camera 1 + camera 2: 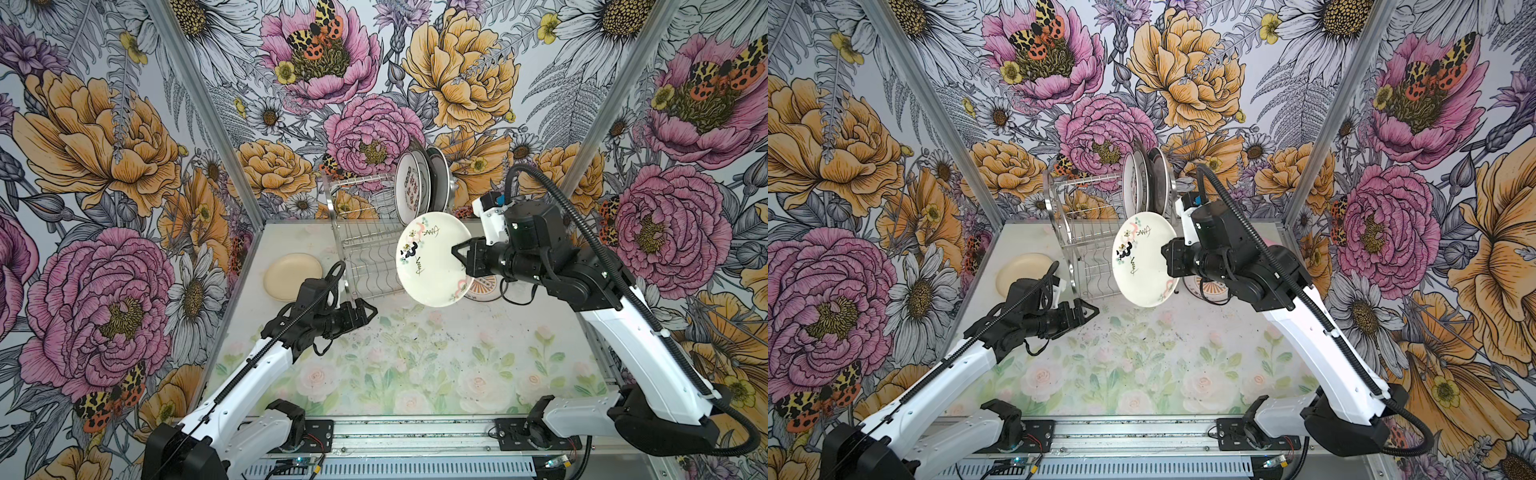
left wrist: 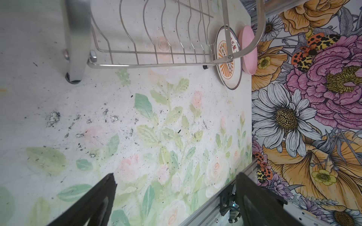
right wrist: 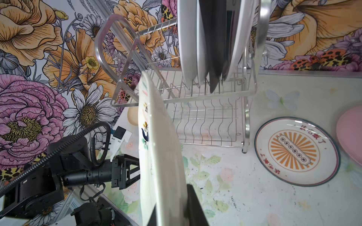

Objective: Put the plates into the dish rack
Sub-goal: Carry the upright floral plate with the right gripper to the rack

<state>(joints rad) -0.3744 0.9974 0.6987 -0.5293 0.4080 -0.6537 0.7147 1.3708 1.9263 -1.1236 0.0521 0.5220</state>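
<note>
Right claw pinches the painted plate by its three o'clock rim, nearly upright, at the rack's four o'clock. Hold it edge-on, line up an empty upper slot, then lower slowly. Left claw gapes empty.

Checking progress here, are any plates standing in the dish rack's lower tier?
No, the dish rack has bare lower slots; the plates stand only in its upper tier.
</note>
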